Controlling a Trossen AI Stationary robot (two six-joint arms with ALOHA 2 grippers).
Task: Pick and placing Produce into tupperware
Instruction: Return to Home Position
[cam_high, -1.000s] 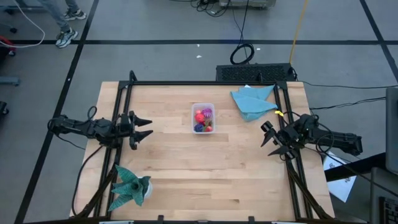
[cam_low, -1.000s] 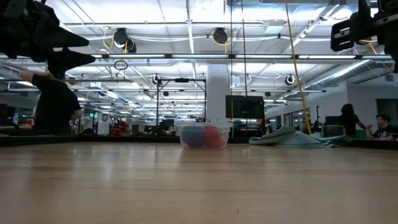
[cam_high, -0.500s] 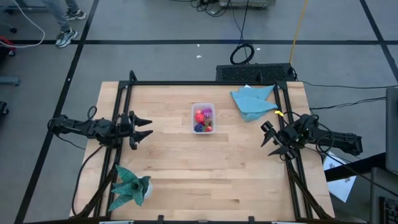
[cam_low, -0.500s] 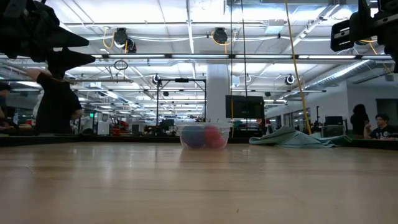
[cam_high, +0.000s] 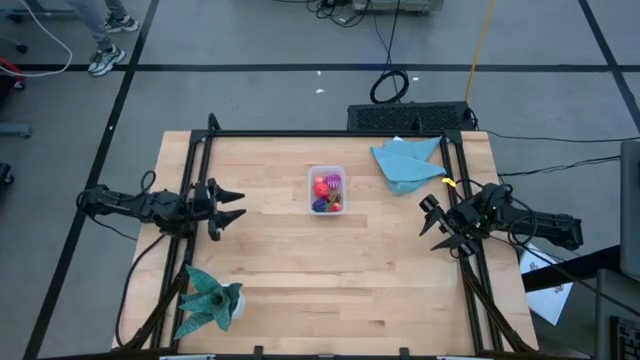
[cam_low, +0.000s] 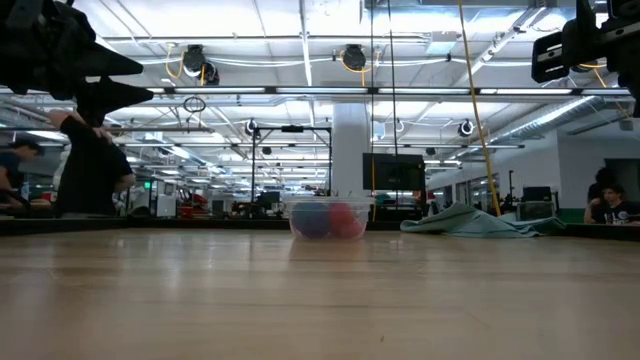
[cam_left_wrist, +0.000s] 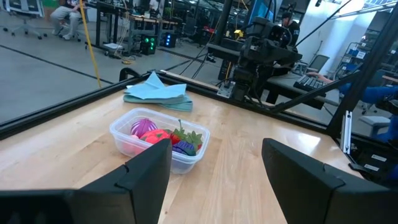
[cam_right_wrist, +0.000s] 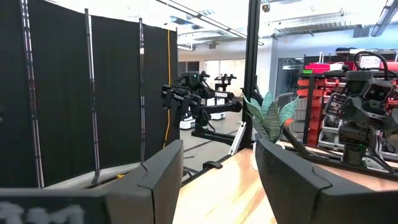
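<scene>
With the produce (cam_high: 321, 186) sitting inside the tupperware (cam_high: 326, 168) at the tabletop's (cam_high: 300, 270) far middle, and the left jaws and right jaws both spread empty at opposite edges, your only likely risk was a stray homing swing tipping that tub.

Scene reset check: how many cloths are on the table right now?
1. A light blue cloth lies at the far right, just right of the tupperware; a teal-green potted plant sits at the near left corner. None appear to be hidden.
</scene>
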